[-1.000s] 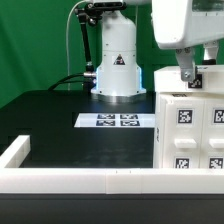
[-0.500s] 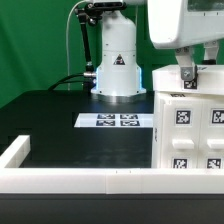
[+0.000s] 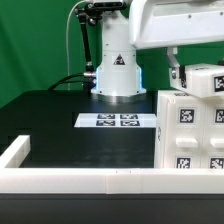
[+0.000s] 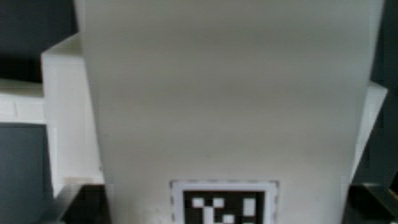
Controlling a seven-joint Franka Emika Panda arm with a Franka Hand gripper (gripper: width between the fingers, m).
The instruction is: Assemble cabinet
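end effector (image 3: 176, 72) above cabinet (image 3: 190, 130), tags visible

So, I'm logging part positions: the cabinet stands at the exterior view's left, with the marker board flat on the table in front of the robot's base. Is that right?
Not quite. The cabinet stands at the exterior view's right, not its left, as the exterior view shows. The rest holds: the marker board lies flat on the table in front of the robot's base.
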